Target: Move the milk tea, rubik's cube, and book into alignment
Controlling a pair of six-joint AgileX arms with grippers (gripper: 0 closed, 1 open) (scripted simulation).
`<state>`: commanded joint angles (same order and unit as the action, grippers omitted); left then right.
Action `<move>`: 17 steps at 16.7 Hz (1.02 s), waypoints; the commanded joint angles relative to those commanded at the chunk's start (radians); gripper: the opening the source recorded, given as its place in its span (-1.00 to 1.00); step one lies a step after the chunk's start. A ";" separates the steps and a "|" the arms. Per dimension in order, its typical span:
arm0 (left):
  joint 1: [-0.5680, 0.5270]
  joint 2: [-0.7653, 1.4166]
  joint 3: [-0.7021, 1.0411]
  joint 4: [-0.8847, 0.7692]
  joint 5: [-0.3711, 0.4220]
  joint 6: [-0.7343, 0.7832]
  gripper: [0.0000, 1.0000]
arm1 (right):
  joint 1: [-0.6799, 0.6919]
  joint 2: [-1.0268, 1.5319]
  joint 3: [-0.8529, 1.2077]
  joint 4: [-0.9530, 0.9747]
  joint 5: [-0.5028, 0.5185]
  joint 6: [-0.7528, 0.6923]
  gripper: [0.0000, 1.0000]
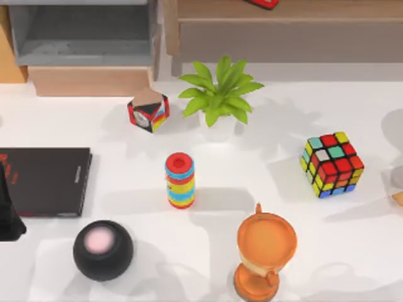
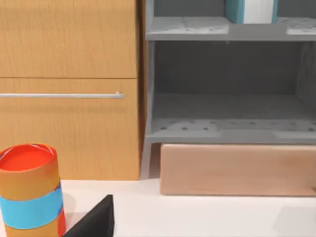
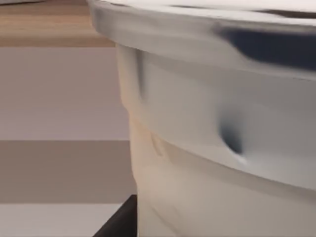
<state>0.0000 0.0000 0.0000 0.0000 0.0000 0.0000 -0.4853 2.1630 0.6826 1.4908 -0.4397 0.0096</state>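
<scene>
White table (image 1: 277,132) crowded with objects, wooden and grey furniture along its far edge.

From above, the rubik's cube (image 1: 332,163) sits toward the table's right side, with a potted plant (image 1: 219,94), a striped cylinder (image 1: 180,180), an orange trophy cup (image 1: 264,251), a black sphere (image 1: 102,250), a small tan-topped box (image 1: 148,111) and a black slab (image 1: 44,181) spread to its left. A dark part of the left arm (image 1: 9,214) overlaps the slab at the left edge. The left wrist view faces a wood cabinet (image 2: 69,89) and a grey shelf unit (image 2: 229,89); a teal-and-white box (image 2: 251,11) stands on the upper shelf. The right wrist view is close against a pale cup, the milk tea (image 3: 222,133). Whether either gripper's fingers are released or clenched I cannot tell.
</scene>
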 joint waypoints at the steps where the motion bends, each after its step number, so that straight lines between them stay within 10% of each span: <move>1: 0.000 0.000 0.000 0.000 0.000 0.000 1.00 | 0.000 0.000 0.000 0.000 0.000 0.000 -0.25; 9: 0.000 0.000 0.000 0.000 0.000 0.000 1.00 | 0.000 0.000 0.000 0.000 0.000 0.000 0.96; 17: 0.000 0.000 0.000 0.000 0.000 0.000 1.00 | 0.000 0.000 0.000 0.000 0.000 0.000 1.00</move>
<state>0.0000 0.0000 0.0000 0.0000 0.0000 0.0000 -0.4853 2.1630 0.6826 1.4908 -0.4397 0.0096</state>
